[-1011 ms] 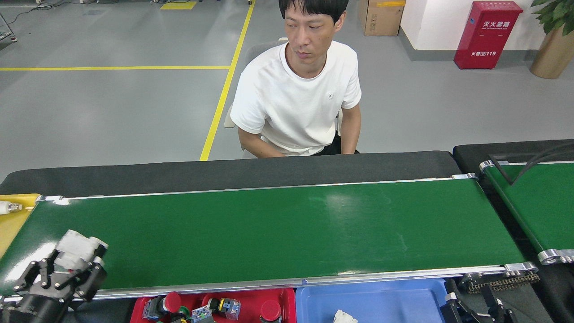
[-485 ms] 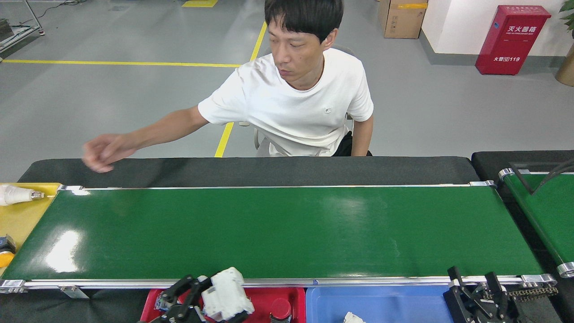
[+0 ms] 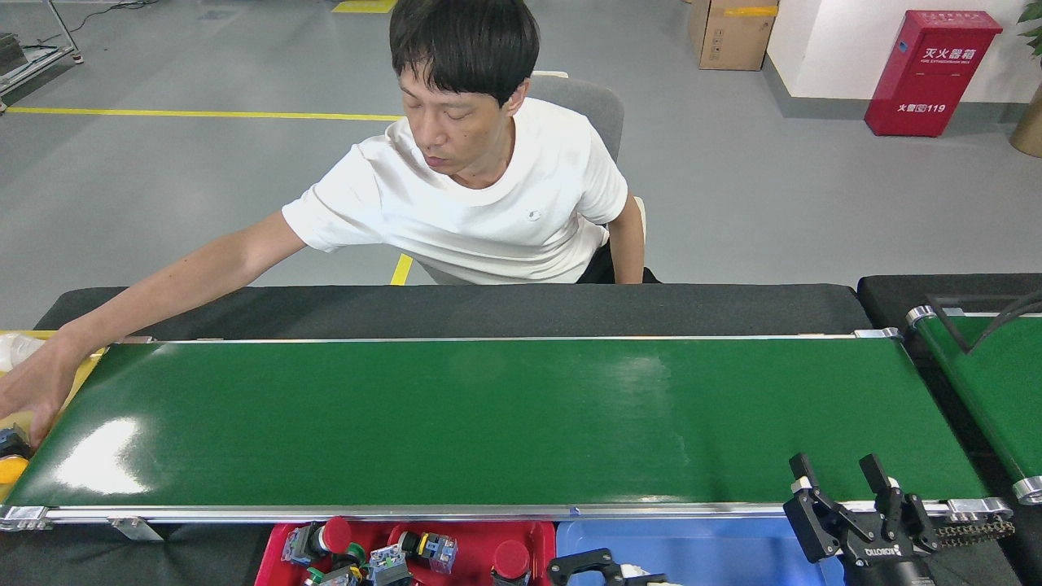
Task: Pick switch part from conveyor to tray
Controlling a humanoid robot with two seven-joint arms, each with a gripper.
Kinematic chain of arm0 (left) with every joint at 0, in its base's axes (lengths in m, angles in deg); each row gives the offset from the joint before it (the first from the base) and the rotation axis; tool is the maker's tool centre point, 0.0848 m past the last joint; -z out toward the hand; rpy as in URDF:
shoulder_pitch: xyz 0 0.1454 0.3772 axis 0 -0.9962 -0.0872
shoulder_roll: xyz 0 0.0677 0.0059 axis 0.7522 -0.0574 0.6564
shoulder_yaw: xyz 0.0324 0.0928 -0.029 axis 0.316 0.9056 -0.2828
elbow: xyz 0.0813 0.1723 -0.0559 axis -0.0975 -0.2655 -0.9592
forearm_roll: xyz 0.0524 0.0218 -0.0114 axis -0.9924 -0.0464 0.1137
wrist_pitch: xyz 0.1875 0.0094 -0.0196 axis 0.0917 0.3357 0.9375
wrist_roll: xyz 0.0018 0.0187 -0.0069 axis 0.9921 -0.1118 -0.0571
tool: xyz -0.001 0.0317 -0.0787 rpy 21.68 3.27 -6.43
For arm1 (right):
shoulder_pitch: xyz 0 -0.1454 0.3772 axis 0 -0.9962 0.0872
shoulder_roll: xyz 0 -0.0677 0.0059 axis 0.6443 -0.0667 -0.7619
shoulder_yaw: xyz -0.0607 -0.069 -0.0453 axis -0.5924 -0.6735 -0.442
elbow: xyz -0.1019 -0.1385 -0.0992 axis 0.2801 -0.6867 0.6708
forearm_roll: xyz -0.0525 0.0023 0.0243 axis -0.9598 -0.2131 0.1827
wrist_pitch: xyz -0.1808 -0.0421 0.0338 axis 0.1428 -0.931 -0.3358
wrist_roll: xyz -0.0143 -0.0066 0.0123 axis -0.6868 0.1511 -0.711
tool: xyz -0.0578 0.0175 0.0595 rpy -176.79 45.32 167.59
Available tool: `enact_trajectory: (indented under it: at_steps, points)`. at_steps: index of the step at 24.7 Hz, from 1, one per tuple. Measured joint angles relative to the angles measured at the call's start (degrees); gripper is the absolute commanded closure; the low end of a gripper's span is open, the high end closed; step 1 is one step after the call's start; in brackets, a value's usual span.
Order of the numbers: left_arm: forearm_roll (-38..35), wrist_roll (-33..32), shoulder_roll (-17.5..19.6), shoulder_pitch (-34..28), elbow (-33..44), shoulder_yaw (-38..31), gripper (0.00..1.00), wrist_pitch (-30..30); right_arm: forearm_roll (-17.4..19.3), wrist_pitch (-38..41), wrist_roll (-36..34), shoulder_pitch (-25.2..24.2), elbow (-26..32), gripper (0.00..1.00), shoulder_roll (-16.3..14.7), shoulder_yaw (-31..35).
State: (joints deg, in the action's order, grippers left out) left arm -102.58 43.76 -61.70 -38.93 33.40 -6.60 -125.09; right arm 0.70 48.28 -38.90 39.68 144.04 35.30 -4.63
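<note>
1. The conveyor [image 3: 488,419] carried no switch part on its green belt; the belt surface was bare from the left end to the right end
2. Switch parts lay in the red tray [image 3: 541,541] at the near edge, left of centre: two red-capped buttons, a small block with blue and yellow faces, and a cluster of further pieces cut off by the frame edge, so an exact count could not be made
3. The blue tray [image 3: 692,541] stood just right of the red one; it held a white part
4. The left hand [image 3: 602,566] showed only as a dark curved piece at the bottom edge, with something pale beside it; whether its fingers were apart, together or clamped on a part could not be told
5. The right hand [image 3: 838,488] stood at the near right rail with its two fingers apart and nothing between them
6. A person's hand [image 3: 32,387] reached to the far left into the yellow tray [image 3: 89,358], beside the conveyor's left end
7. Judgement: one transfer appeared complete or closing, with no part waiting on the belt; further picking would depend on a new part being placed
8. Count: one main conveyor, a second belt [image 3: 993,382] at right, three trays, two robot hands, one person
</note>
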Motion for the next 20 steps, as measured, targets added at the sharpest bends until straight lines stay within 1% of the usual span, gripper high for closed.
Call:
enact_trajectory:
  at_steps: [1, 5, 11, 15, 18, 20]
  points:
    - [-0.3, -0.1, 0.0, -0.2, 0.0, 0.0, 0.00, 0.0, 0.0, 0.0, 0.1, -0.1, 0.0, 0.00, 0.0, -0.1]
    - [-0.4, 0.0, 0.0, -1.7, 0.0, -1.0, 0.00, 0.0, 0.0, 0.0, 0.2, -0.4, 0.0, 0.00, 0.1, -0.2]
    - [-0.4, 0.2, 0.0, -5.8, 0.3, -6.3, 0.00, 0.0, 0.0, 0.2, 0.2, -0.5, 0.3, 0.00, 0.1, -0.2]
    - [0.3, 0.3, -0.9, -7.6, 0.3, -15.1, 0.00, -0.4, 0.0, 0.0, 0.3, -1.5, 1.5, 0.00, 0.1, -0.2]
    - [3.5, 0.3, -2.3, -7.7, 0.3, -24.8, 0.00, 2.0, 0.0, -0.1, 0.3, -4.8, 4.3, 0.00, 0.1, -0.2]
    - [5.6, 0.3, -2.7, -7.7, 0.4, -33.5, 0.00, 3.1, 0.0, -0.1, -0.3, -7.9, 6.7, 0.00, 0.2, 0.0]
